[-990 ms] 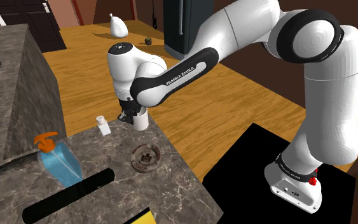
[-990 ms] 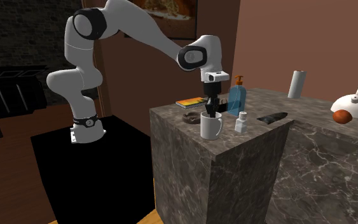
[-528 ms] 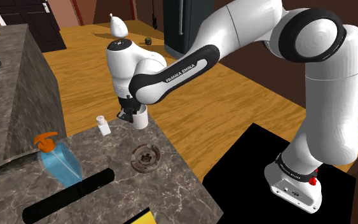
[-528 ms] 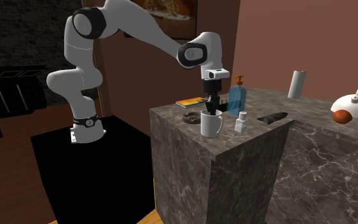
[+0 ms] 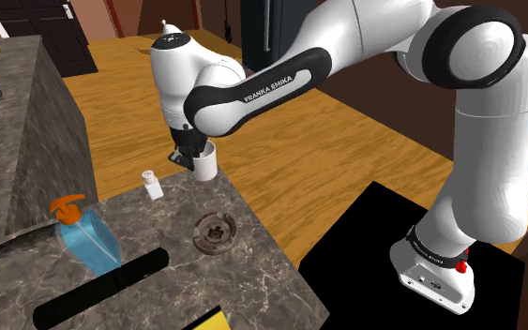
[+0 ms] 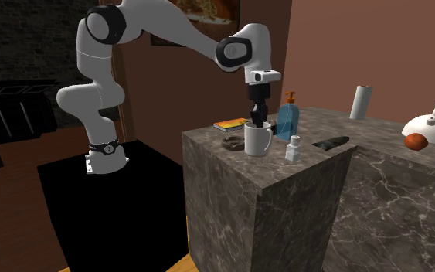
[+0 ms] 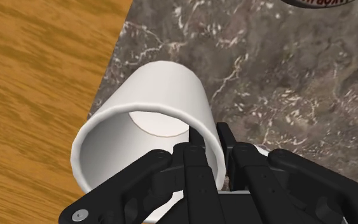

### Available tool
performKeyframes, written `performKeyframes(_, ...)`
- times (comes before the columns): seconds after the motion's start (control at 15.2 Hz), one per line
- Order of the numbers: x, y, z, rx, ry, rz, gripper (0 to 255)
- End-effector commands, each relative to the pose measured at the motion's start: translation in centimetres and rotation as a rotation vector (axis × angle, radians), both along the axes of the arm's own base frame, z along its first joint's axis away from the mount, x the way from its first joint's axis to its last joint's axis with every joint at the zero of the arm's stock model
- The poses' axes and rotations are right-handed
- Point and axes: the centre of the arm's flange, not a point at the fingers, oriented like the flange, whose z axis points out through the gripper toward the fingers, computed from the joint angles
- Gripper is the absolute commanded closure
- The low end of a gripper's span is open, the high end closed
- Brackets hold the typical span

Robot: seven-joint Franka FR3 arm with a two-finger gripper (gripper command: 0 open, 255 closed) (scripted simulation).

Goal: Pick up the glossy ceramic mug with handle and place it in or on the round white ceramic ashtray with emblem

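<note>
The gripper (image 7: 209,135) is clenched on the rim of the white mug (image 7: 161,79), with one finger inside the cup and the other against its outer wall. The mug hangs upright under the gripper, just above the corner of the marbled table (image 5: 262,272), by the edge over the wooden floor. The round ashtray (image 5: 215,232) lies nearby on the table, apart from the mug.

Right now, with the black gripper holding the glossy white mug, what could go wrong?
The black gripper pinches one wall of the glossy white mug, so it may swivel or slip. It hangs near the marbled counter's edge; a drop could reach the wooden floor. The round dark ashtray looks small; the mug might tip.
</note>
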Motion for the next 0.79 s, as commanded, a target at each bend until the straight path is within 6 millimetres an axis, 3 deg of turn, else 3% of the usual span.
performKeyframes(0.0, 0.0, 0.0, 1.1, 0.0, 0.0, 0.0, 255)
performKeyframes(0.53, 0.0, 0.0, 4.9, 0.0, 0.0, 0.0, 255)
performKeyframes(0.73, -3.4, 1.9, 5.4, 0.0, 0.0, 0.0, 255)
